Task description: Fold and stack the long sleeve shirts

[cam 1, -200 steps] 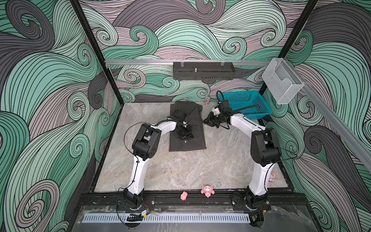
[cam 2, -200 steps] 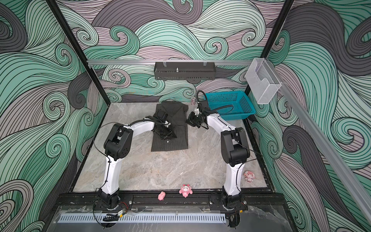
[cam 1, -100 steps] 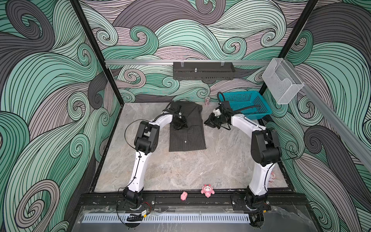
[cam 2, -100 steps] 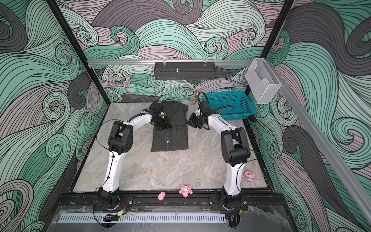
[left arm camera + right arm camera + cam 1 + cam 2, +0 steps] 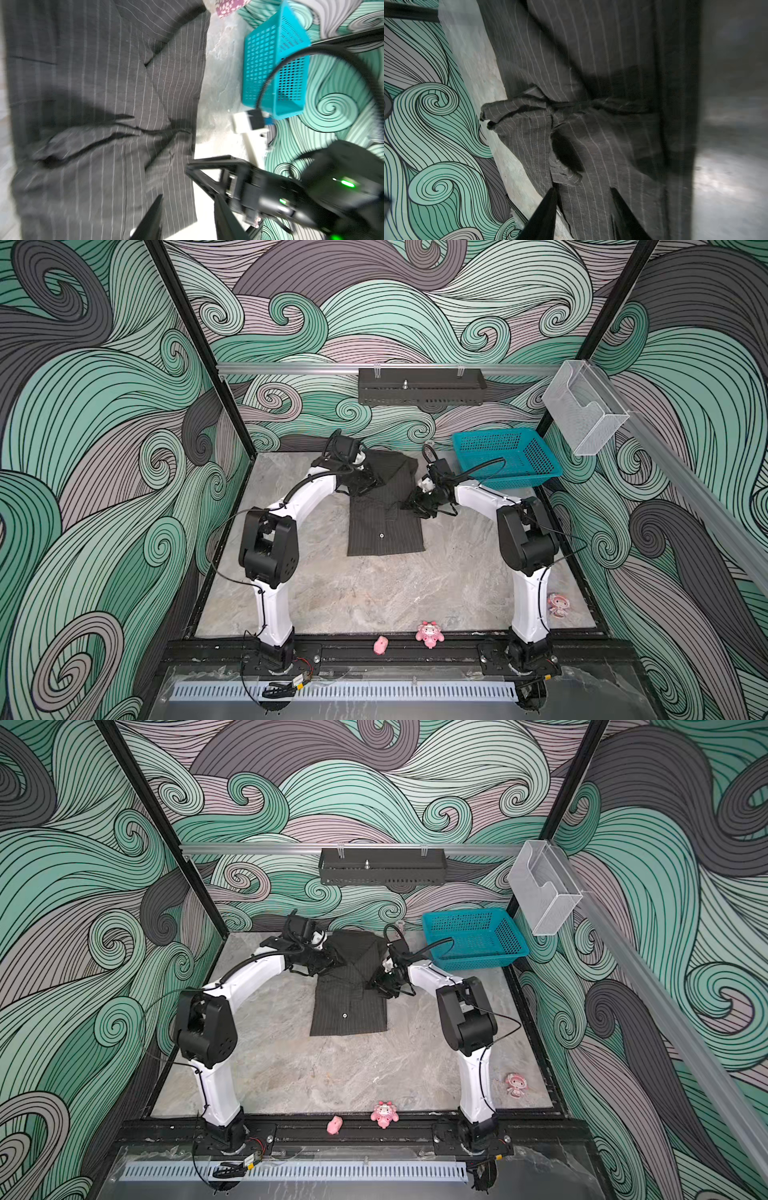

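teal basket near shirt, pink toy apart

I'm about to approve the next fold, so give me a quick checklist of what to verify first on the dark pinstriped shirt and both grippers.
1. Left gripper open, nothing clamped: ok.
2. Right gripper open above the cloth: ok.
3. Dark pinstriped button-up shirt, near half flat on the marble table: ok.
4. Far half of the shirt smooth: not ok, bunched creases.
5. Teal mesh basket apart from the shirt: ok.

Left tool, right tool: both jaws apart.
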{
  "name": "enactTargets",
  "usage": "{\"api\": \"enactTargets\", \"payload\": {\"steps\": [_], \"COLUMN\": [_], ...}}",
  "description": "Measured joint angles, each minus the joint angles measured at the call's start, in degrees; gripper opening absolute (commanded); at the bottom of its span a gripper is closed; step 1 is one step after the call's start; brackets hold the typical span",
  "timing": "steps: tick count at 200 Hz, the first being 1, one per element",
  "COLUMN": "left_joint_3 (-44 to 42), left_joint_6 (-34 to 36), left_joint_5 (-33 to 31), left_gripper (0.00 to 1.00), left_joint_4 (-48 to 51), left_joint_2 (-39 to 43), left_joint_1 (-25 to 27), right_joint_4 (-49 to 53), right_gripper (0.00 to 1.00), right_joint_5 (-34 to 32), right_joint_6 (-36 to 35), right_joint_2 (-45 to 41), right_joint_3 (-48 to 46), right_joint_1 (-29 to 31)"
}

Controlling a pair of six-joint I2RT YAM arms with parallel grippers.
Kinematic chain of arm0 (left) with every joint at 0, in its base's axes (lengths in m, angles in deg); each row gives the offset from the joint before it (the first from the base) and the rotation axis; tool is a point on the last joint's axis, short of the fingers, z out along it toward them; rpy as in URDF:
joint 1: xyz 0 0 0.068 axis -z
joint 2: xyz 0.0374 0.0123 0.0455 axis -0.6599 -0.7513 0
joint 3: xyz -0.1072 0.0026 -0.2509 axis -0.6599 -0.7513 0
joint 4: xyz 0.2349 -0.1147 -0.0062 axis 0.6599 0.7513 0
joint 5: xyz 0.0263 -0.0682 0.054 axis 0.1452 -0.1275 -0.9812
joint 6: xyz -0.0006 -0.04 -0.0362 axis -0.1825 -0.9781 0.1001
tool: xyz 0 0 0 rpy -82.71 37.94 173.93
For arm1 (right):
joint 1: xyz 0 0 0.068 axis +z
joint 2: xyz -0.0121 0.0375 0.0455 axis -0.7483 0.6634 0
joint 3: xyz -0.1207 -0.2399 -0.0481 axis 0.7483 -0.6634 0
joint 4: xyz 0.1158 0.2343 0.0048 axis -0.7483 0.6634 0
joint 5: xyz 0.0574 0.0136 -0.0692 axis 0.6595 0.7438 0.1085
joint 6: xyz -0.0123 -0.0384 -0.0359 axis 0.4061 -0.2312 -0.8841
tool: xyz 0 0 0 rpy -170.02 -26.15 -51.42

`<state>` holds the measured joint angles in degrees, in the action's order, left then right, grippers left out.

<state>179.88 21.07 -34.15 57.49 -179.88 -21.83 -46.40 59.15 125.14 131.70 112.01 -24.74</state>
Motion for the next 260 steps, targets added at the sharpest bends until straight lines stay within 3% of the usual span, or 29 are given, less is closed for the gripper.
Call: {"api": "enactTargets", "payload": {"steps": [66, 131, 185, 260], "left_joint_3": [-17.99, -20.5, -24.13, -25.2], "left_joint_6": [-1.27, -0.22, 0.52, 1.79], "left_joint_5": [-0.02, 0.07, 0.15, 0.46], "left_gripper": [0.43, 0.42, 0.42, 0.43], "left_joint_4": [-2.16, -1.88, -1.57, -0.74], "left_joint_2": [3.58, 9.99, 10.54, 13.18], "left_joint_1": [-3.72, -5.92, -7.69, -9.27], "right_joint_4": [-1.09, -3.58, -6.71, -4.24], "right_gripper": [0.45, 0.42, 0.43, 0.41], "right_joint_5": [1.09, 3.45, 4.57, 1.53], "right_joint_6": [2.8, 6.84, 10.32, 7.74], "right_joint_2": [7.15, 9.92, 13.79, 16.85], "right_joint_3": [6.45, 13.55, 17.11, 18.29], "right_joint_1": [3.58, 3.89, 4.04, 3.91]}}
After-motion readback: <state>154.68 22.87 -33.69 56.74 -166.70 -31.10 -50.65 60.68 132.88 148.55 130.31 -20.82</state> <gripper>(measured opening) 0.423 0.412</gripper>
